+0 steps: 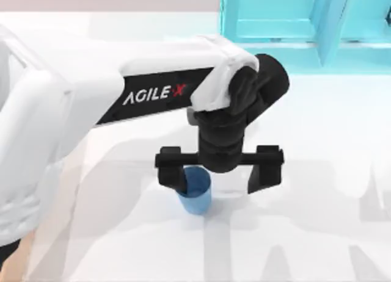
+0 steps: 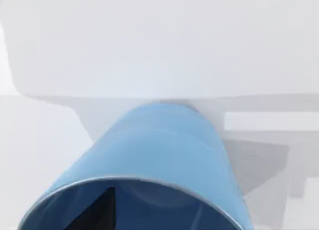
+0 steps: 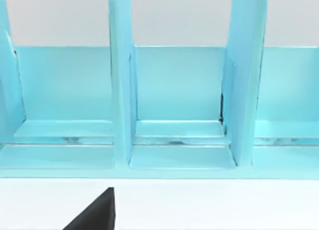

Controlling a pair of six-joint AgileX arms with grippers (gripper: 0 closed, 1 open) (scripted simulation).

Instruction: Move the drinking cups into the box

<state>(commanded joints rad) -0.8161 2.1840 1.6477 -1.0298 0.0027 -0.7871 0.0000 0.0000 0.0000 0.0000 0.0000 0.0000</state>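
Note:
A plain blue drinking cup [image 1: 197, 195] stands upright on the white table, near the middle. My left gripper [image 1: 220, 175] hangs over it, open wide. Its left finger [image 1: 173, 171] is at the cup's rim and its right finger [image 1: 266, 169] stands well off to the cup's right. In the left wrist view the blue cup [image 2: 154, 155] is very close, with a dark fingertip [image 2: 99, 212] in front of its mouth. My right gripper [image 3: 159, 222] faces the box, open, with one dark fingertip [image 3: 94, 212] in sight. The box is in view.
A turquoise open-framed box [image 1: 305, 25] stands at the back right of the table; its upright dividers [image 3: 119, 80] split it into compartments. My left arm [image 1: 91, 105] reaches in from the left across the table.

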